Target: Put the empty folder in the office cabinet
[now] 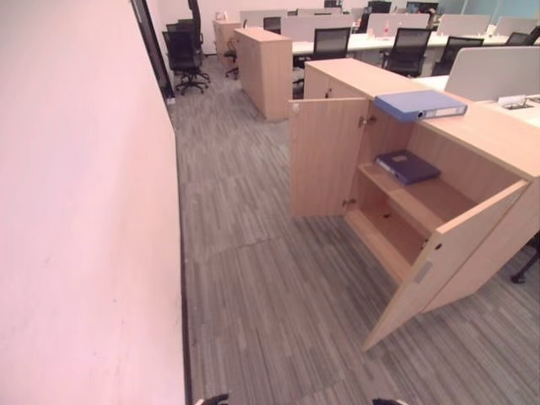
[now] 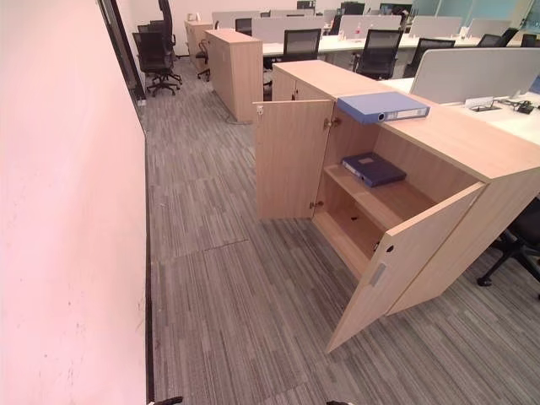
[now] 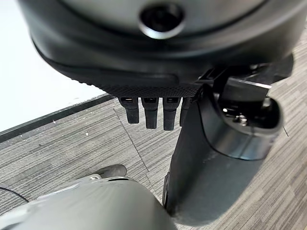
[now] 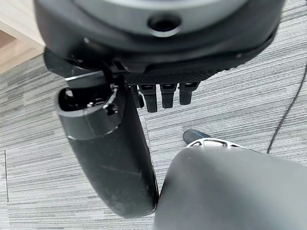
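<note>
A low wooden office cabinet stands to my right with both doors swung open. A light blue ring binder lies flat on its top near the front edge. A darker blue folder lies flat on the upper shelf inside. My left hand hangs over the carpet with fingers straight and nothing in it. My right hand hangs the same way, fingers straight, holding nothing. Both hands are far from the cabinet.
A pale wall runs along my left. The cabinet's near door juts out over the carpet, the far door stands square to the front. Behind are a second cabinet, desks and black office chairs.
</note>
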Motion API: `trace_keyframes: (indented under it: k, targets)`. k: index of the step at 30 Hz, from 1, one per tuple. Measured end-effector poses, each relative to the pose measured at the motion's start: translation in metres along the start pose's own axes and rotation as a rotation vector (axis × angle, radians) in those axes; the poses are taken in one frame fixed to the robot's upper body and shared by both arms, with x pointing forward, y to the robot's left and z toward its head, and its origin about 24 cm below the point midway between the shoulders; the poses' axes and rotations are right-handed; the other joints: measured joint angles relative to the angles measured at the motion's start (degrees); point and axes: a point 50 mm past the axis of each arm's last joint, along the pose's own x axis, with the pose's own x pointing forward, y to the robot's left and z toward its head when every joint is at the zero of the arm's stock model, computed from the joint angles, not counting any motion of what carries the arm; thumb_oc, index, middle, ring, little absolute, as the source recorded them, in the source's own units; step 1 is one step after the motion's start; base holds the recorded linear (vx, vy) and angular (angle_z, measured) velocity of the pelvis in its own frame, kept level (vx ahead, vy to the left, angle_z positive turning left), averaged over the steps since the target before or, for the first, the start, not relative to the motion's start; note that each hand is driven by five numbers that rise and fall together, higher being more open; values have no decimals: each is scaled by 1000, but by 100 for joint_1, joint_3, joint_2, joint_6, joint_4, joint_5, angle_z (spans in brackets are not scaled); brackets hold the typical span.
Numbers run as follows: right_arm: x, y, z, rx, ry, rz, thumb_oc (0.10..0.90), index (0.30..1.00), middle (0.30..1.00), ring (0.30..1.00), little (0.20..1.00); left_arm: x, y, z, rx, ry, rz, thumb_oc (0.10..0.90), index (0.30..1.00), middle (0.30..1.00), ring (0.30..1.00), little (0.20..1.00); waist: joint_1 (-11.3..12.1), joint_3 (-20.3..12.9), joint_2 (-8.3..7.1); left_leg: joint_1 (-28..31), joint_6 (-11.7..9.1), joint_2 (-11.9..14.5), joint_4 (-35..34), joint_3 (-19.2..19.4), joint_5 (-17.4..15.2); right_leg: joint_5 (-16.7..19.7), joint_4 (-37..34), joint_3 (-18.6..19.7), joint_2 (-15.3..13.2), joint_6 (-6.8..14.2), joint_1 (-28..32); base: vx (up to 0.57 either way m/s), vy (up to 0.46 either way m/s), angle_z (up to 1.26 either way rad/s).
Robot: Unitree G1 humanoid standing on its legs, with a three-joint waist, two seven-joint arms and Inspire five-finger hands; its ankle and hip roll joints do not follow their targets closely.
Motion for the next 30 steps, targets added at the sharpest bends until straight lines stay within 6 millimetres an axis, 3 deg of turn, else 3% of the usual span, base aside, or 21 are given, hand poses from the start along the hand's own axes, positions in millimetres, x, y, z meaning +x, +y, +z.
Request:
trace_keyframes:
  k: [13,30]
  targets:
    - [0,-2,4,-3,-13,0,800,900,900,900,900,0,-1,2,-55,-7,-31,800,900,900,900,900,3,183,3,94,-50,2,-10,-4,-34,48,-198,-18,31,9,196,0,-3,1]
    - [0,-1,2,-28,5,7,800,900,900,900,900,2,-1,-3,-63,47,-44,800,900,900,900,900,-18,170,-40,186,-127,27,-17,36,-119,149,-358,24,76,-7,380,6,-15,-1]
